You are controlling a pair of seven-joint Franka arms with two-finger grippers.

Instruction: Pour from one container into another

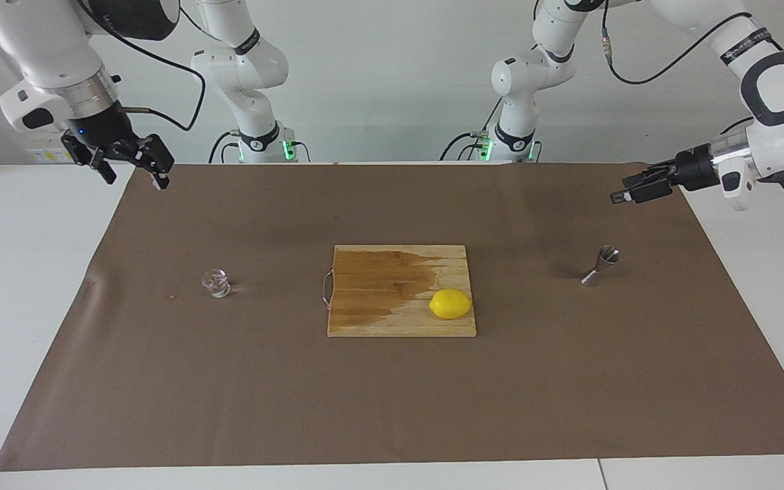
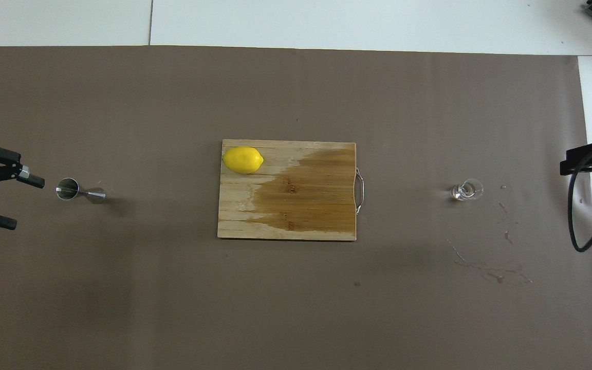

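The tiny clear glass cup (image 1: pixel 216 283) (image 2: pixel 466 190) stands on the brown mat toward the right arm's end. Toward the left arm's end stands the silver hourglass jigger (image 1: pixel 600 265) (image 2: pixel 77 190). My left gripper (image 1: pixel 627 195) (image 2: pixel 21 201) hangs open in the air beside the jigger, over the mat's edge, its fingers spread level and pointing at the jigger without touching it. My right gripper (image 1: pixel 135 175) (image 2: pixel 578 162) waits open, high over the mat's edge at its own end, well away from the cup. Neither holds anything.
A wooden cutting board (image 1: pixel 378 320) (image 2: pixel 239 226) with a dark wet patch lies mid-table, a metal handle on the side facing the cup. A yellow lemon (image 1: pixel 450 303) (image 2: pixel 243 160) rests on its corner. Dried splash marks (image 2: pixel 491 267) streak the mat near the cup.
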